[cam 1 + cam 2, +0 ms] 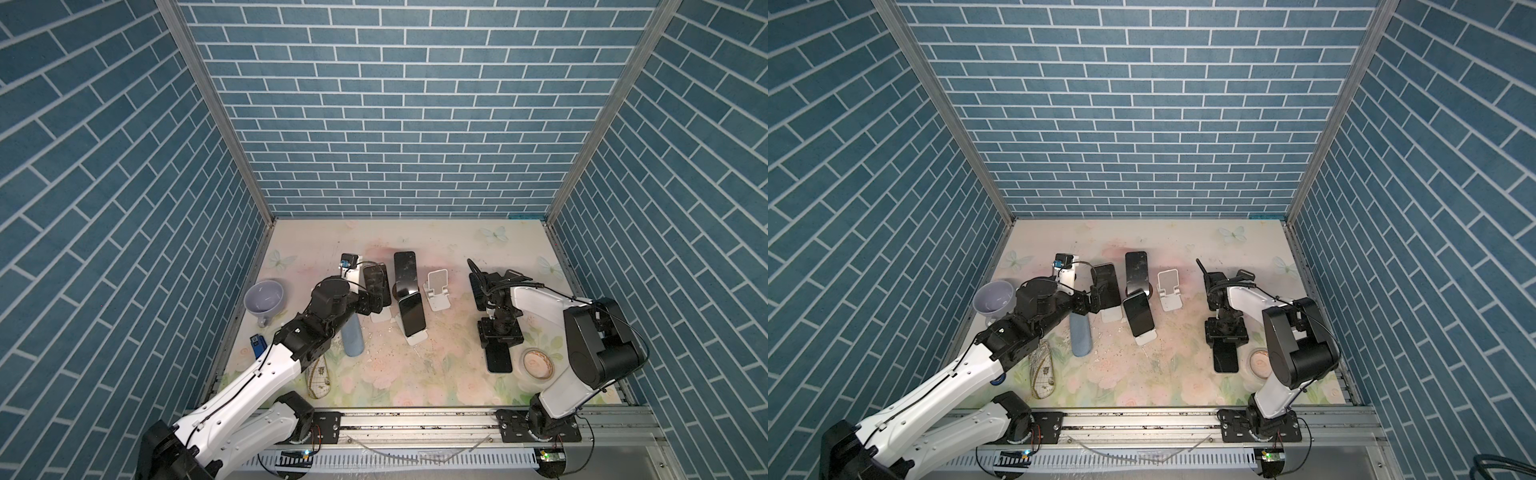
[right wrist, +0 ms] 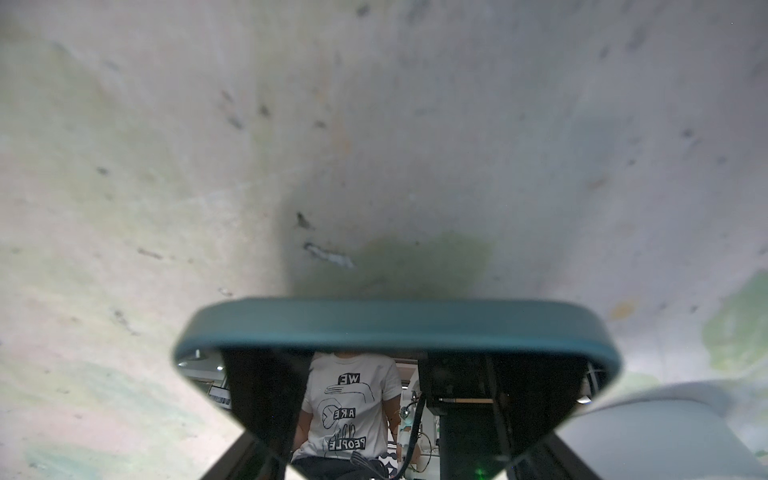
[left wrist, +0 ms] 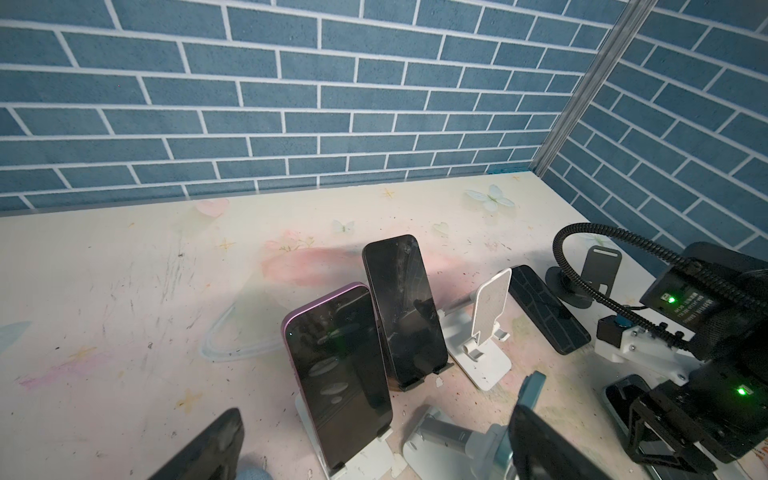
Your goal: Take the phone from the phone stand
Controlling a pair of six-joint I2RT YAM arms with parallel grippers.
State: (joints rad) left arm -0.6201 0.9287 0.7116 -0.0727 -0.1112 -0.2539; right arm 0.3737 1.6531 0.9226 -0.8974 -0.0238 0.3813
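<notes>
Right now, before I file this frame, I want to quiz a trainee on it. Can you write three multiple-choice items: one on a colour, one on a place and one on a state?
1. What colour is the mug?
A) red
B) pale purple
C) green

2. Where is the tape roll?
A) beside the mug
B) on the right, next to the phone lying flat
C) inside the mug

3. How is the left gripper?
A) wide open
B) shut on the mug
C) shut on the tape roll

Answers:
1 B: both top views show the mug as pale purple.
2 B: both top views show the roll beside the flat phone, far from the mug.
3 A: in the left wrist view its jaws stand far apart.
</notes>
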